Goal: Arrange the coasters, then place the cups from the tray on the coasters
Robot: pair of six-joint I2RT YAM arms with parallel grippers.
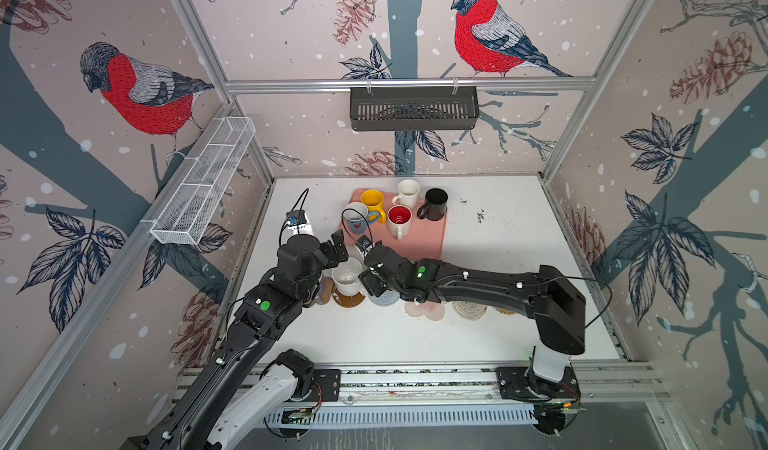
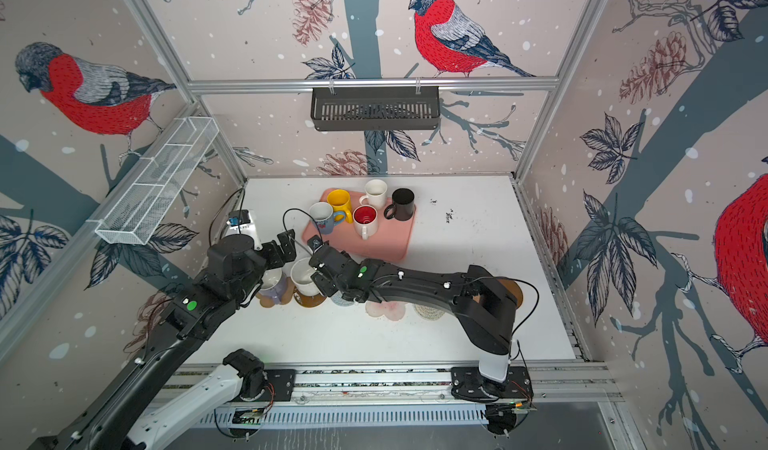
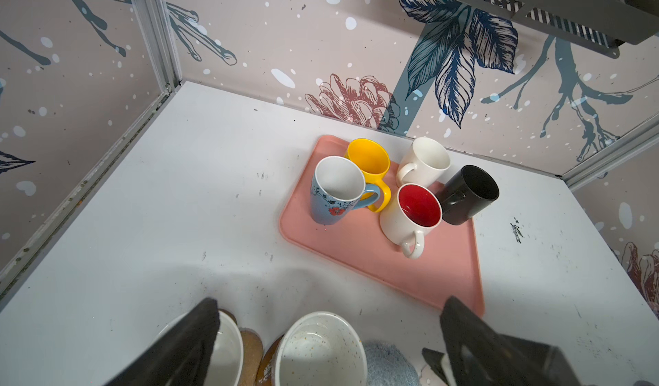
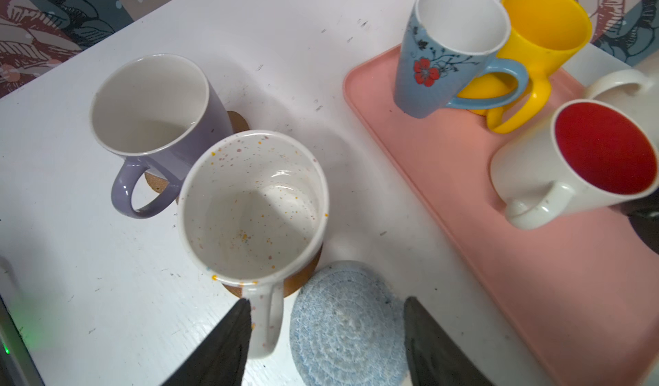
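Standing on the counter (image 1: 498, 236): speckled white mug (image 4: 253, 206) on a brown coaster (image 4: 306, 277); lavender mug (image 4: 153, 117) on a tan coaster (image 4: 237, 122); grey-blue crochet coaster (image 4: 347, 323) alongside.

Pink tray (image 4: 463, 188) holds five mugs: yellow mug (image 3: 369, 159), blue-handled mug (image 3: 335, 191), red-lined mug (image 3: 417, 209), plain white mug (image 3: 426, 159), black mug (image 3: 469, 191).

Right tool (image 4: 326, 300): spread, just beside the speckled white mug, pinching nothing.

Left tool (image 3: 330, 300): spread wide, empty.

The tray (image 1: 419, 244) lies at the back middle of the table (image 1: 498, 335), with five mugs (image 1: 399, 219) clustered on its far half. In front of it a row of coasters (image 1: 469, 308) runs left to right. The leftmost mug (image 4: 153, 117) and the second mug (image 4: 253, 206), just to its right, each stand on a coaster. The next coaster (image 4: 347, 323) to the right lies bare.
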